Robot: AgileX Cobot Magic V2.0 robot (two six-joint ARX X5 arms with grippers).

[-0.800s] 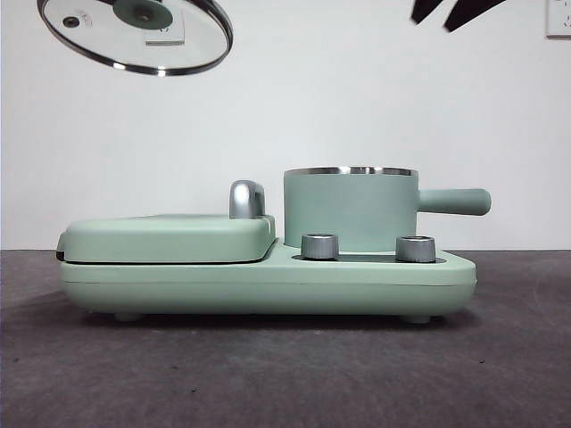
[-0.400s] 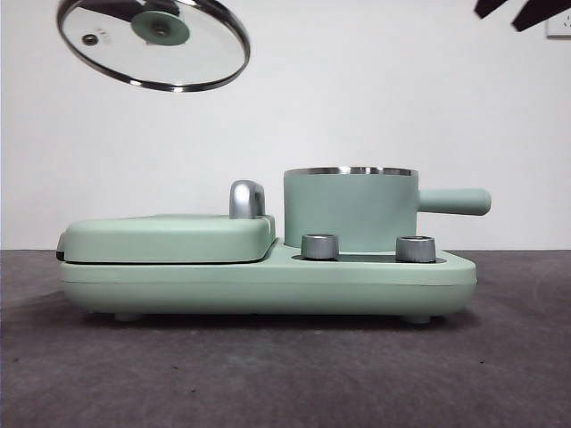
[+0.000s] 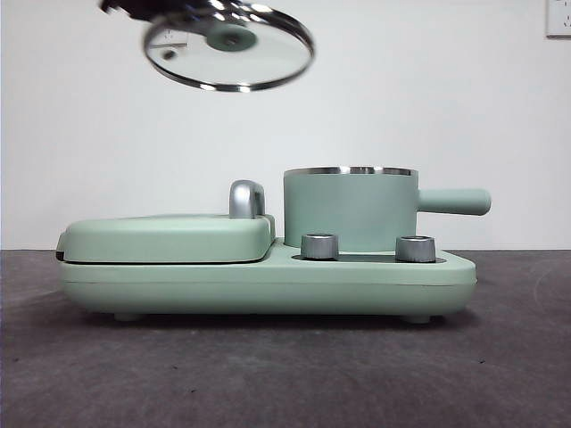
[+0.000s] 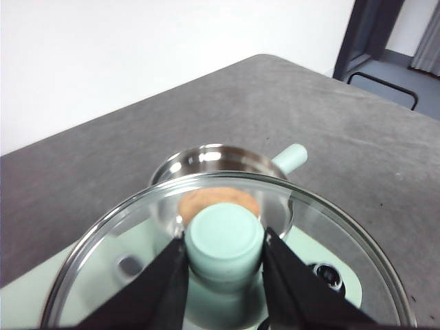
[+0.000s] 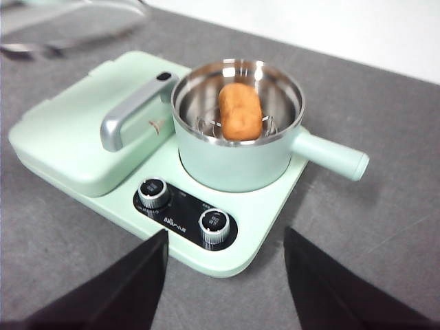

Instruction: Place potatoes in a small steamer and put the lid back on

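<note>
Grey tabletop is carrying the small steamer (image 3: 350,209) at centre-right of the front frame, the potato (image 5: 240,111) lying inside it. My left gripper (image 4: 223,265) is pinching the lid (image 3: 229,46) by its knob at upper left, so the pot is sitting down and rightward. My right gripper (image 5: 223,275) is waiting spread apart.

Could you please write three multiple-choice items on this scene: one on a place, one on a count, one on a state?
1. Where is the potato? A in the steamer B on the table C in a gripper
2. How many knobs on the cooker's front? A one B two C three
3. What is the left gripper doing? A hanging open B gripping the lid C holding the steamer's handle

A: it lies on the rack inside. B: two dials show. B: jaws clamp the lid's knob.
</note>
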